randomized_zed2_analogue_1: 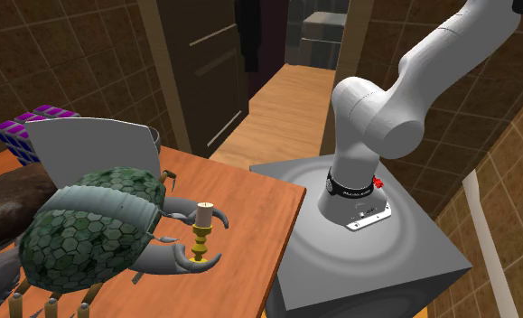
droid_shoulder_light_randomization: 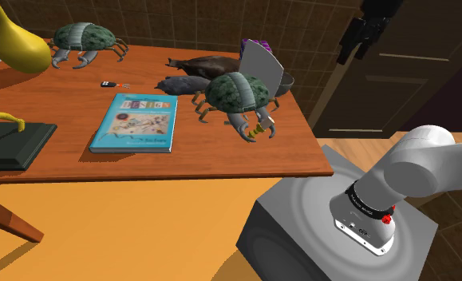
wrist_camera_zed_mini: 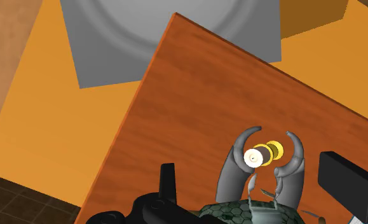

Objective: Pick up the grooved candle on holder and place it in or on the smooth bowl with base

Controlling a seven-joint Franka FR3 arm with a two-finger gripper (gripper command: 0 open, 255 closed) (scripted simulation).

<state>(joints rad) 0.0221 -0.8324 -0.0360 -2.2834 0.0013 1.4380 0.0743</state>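
Wooden table point(wrist_camera_zed_mini: 195, 95), candle on holder point(wrist_camera_zed_mini: 255, 156) between crab's claws point(wrist_camera_zed_mini: 229, 172), well below wide-open pincer point(wrist_camera_zed_mini: 248, 163)

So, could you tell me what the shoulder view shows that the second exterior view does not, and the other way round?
Shoulder view: a blue book, a second beetle figure at the table's far end, and a yellow rounded shape.
Second exterior view: a passage with an orange floor behind the arm.
Both: the near beetle figure, the candle between its claws, the purple cube, the table and the stand.
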